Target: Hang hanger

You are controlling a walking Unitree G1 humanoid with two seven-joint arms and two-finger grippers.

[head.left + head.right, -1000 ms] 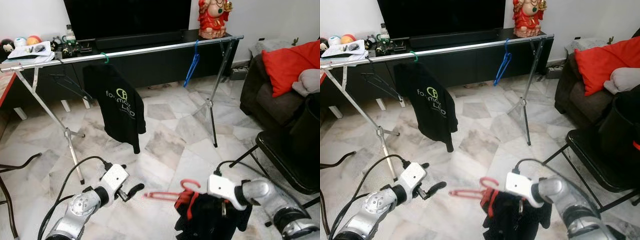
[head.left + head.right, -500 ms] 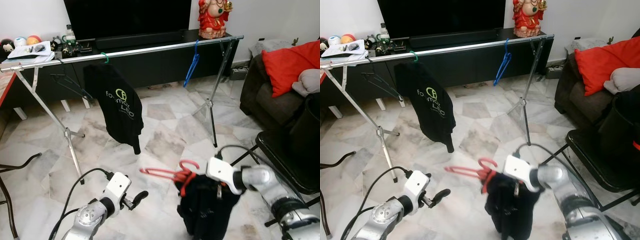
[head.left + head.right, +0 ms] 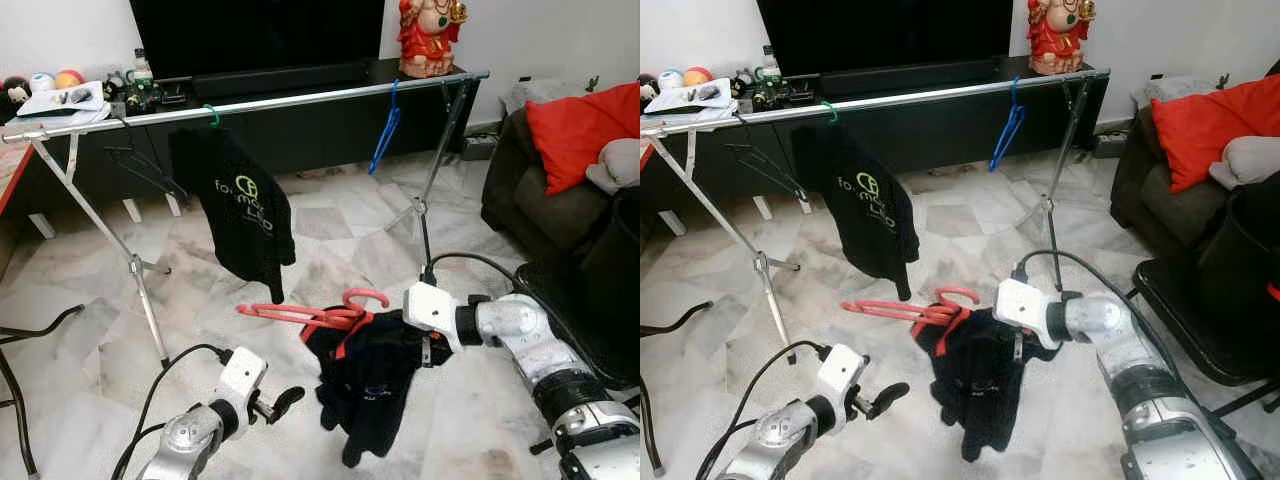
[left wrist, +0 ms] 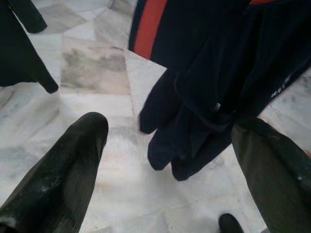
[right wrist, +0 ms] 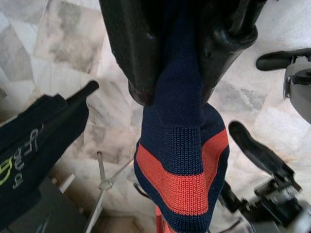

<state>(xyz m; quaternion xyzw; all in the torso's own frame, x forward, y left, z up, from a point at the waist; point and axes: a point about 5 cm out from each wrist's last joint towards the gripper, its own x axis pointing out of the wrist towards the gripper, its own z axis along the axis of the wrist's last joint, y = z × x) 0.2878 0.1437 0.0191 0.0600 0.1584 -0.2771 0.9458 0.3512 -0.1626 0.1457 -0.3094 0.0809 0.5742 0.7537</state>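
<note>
One red plastic hanger (image 3: 318,315) carries a dark knit top (image 3: 362,382) below the shiny metal rail (image 3: 250,103). The right gripper (image 5: 177,73) pinches the knit cloth, arm outstretched. The left gripper (image 4: 170,170) hangs low, fingers spread apart.

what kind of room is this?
Most likely a home living room: a big TV on a low black console, a dark sofa with a red cushion, and a marble-tile floor where a clothes rack stands.
</note>
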